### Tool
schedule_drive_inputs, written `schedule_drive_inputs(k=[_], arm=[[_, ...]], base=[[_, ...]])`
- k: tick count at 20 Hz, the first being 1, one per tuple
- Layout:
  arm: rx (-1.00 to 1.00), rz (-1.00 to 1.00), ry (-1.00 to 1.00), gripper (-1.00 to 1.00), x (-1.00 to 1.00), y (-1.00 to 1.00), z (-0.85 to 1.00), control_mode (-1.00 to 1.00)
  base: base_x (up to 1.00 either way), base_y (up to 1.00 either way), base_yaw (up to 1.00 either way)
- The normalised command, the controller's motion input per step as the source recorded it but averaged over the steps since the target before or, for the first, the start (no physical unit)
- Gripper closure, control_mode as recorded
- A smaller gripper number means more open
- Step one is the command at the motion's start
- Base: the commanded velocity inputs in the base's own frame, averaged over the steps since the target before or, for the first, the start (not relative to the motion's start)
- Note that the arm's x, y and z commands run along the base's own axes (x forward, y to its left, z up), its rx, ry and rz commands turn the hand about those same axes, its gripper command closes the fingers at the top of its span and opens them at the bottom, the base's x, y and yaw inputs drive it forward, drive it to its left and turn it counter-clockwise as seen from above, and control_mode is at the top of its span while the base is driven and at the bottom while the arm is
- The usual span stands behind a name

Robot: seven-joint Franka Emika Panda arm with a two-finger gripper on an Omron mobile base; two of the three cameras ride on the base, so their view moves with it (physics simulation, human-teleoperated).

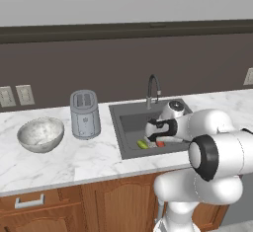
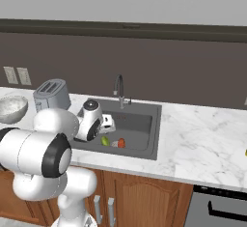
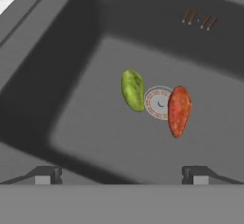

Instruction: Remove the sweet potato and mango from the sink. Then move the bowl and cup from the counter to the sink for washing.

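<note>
The gripper (image 3: 121, 174) is hanging over the sink (image 3: 71, 123) with jaws spread wide and nothing lying between it and the floor. The mango (image 3: 133, 90) and sweet potato (image 3: 179, 110) are flanking the drain (image 3: 158, 102), apart from each other, with bare floor lying all round. The faucet (image 1: 152, 89) is rising at the back rim. The toaster (image 1: 84, 113) is standing between sink and bowl (image 1: 41, 134).
</note>
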Motion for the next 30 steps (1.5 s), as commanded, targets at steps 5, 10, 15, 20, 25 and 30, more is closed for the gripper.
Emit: schedule_drive_inputs(k=[5, 10, 15, 20, 25, 30], arm=[[0.12, 0.01, 0.0, -1.0, 0.03, -0.05, -0.02, -1.0], [0.1, 0.0, 0.0, -1.0, 0.05, 0.0, -0.01, -1.0], [0.05, 0.0, 0.0, -1.0, 0.03, 0.0, -0.03, -1.0], [0.01, 0.0, 0.0, -1.0, 0.04, 0.0, -0.05, -1.0], [0.0, 0.0, 0.02, -1.0, 0.07, 0.0, -0.04, -1.0], [0.0, 0.0, 0.01, -1.0, 0.07, 0.0, -0.05, -1.0]], base=[[0.0, 0.0, 0.0], [0.0, 0.0, 0.0], [0.0, 0.0, 0.0], [0.0, 0.0, 0.0], [0.0, 0.0, 0.0], [0.0, 0.0, 0.0]])
